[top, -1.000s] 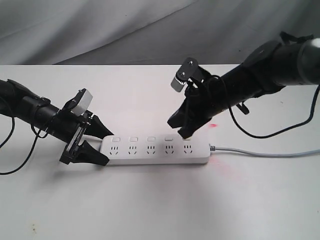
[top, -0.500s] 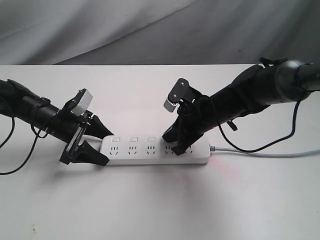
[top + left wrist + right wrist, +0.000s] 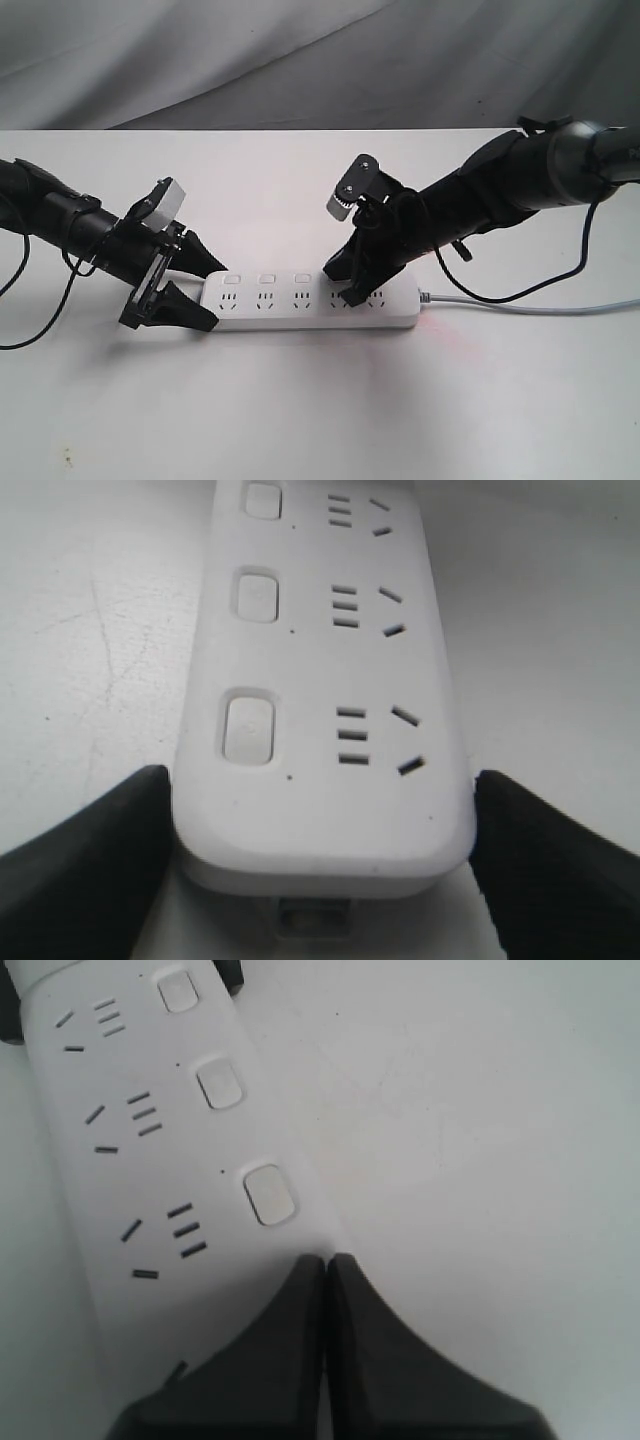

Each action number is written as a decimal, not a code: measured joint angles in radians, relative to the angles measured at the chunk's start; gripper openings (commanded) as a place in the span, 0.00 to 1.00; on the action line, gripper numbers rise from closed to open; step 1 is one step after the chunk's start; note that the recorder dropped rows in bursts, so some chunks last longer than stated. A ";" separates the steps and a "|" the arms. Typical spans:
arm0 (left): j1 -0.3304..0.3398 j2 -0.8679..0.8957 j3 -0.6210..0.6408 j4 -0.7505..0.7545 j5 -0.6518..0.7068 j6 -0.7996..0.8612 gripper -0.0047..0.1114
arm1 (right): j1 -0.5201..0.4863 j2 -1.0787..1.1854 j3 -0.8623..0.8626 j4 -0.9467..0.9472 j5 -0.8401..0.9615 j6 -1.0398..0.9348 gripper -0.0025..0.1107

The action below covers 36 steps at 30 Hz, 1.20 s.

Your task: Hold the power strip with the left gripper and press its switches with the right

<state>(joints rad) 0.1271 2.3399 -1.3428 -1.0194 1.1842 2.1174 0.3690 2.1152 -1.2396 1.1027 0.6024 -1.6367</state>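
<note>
Pinching the power strip end between 2 fingers: left gripper; right gripper fingers pressed together, tips seemingly covering switch 4.

The black left hand grips the long flat white plastic power strip at its cordless end, one pointed triangular finger against each long edge. Its slim black arm slants up away from that end. The black right hand, fingers pressed together, rests its tips on the strip's top near the cord end. Its thick dark-grey arm rises beyond that end.
</note>
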 measured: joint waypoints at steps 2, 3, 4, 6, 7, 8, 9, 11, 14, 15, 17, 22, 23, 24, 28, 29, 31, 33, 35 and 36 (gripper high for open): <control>0.000 0.000 0.000 0.000 0.000 0.000 0.43 | 0.000 0.003 -0.003 -0.018 -0.005 0.011 0.02; 0.000 0.000 0.000 0.000 0.000 0.000 0.43 | 0.000 0.005 -0.005 -0.025 -0.007 0.020 0.02; 0.000 0.000 0.000 0.000 0.000 0.000 0.43 | 0.000 0.010 -0.010 -0.040 -0.007 0.035 0.02; 0.000 0.000 0.000 0.000 0.000 0.000 0.43 | 0.000 0.016 -0.012 -0.055 -0.002 0.056 0.02; 0.000 0.000 0.000 0.000 0.000 0.000 0.43 | 0.002 0.020 -0.014 -0.059 -0.001 0.063 0.02; 0.000 0.000 0.000 0.000 0.000 0.000 0.43 | 0.002 0.027 -0.014 -0.059 0.001 0.068 0.02; 0.000 0.000 0.000 0.000 0.000 0.000 0.43 | 0.002 0.029 -0.016 -0.059 0.001 0.070 0.02; 0.000 0.000 0.000 0.000 0.000 0.000 0.43 | 0.004 0.034 -0.018 -0.059 0.003 0.078 0.02; 0.000 0.000 0.000 0.000 0.000 0.000 0.43 | 0.004 0.034 -0.020 -0.064 0.003 0.084 0.02; 0.000 0.000 0.000 0.000 0.000 0.000 0.43 | 0.006 0.034 -0.020 -0.066 0.003 0.086 0.02; 0.000 0.000 0.000 0.002 0.000 0.000 0.43 | 0.008 0.034 -0.020 -0.080 0.001 0.094 0.02; 0.000 0.000 0.000 0.002 0.000 0.000 0.43 | 0.012 0.034 -0.024 -0.127 -0.008 0.155 0.02; 0.000 0.000 0.000 0.002 0.000 0.000 0.43 | 0.012 0.034 -0.026 -0.136 -0.009 0.166 0.02; 0.000 0.000 0.000 0.002 0.000 0.000 0.43 | 0.012 0.034 -0.026 -0.145 -0.011 0.176 0.02; 0.000 0.000 0.000 0.002 -0.002 0.000 0.43 | 0.012 0.032 -0.026 -0.189 -0.017 0.232 0.02; 0.000 0.000 0.000 0.002 -0.002 0.000 0.43 | 0.012 0.030 -0.026 -0.197 -0.018 0.243 0.02; 0.000 0.000 0.000 0.002 -0.002 0.000 0.43 | 0.013 0.028 -0.026 -0.206 -0.022 0.255 0.02; 0.000 0.000 0.000 0.002 -0.002 0.000 0.43 | 0.013 0.028 -0.026 -0.210 -0.022 0.262 0.02; 0.000 0.000 0.000 0.002 -0.002 0.000 0.43 | 0.013 0.024 -0.026 -0.197 -0.025 0.262 0.02; 0.000 0.000 0.000 0.002 -0.002 0.000 0.43 | 0.013 0.022 -0.024 -0.185 -0.027 0.253 0.02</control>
<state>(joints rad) 0.1271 2.3399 -1.3428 -1.0174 1.1823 2.1174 0.3823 2.1372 -1.2633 0.9176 0.5754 -1.3840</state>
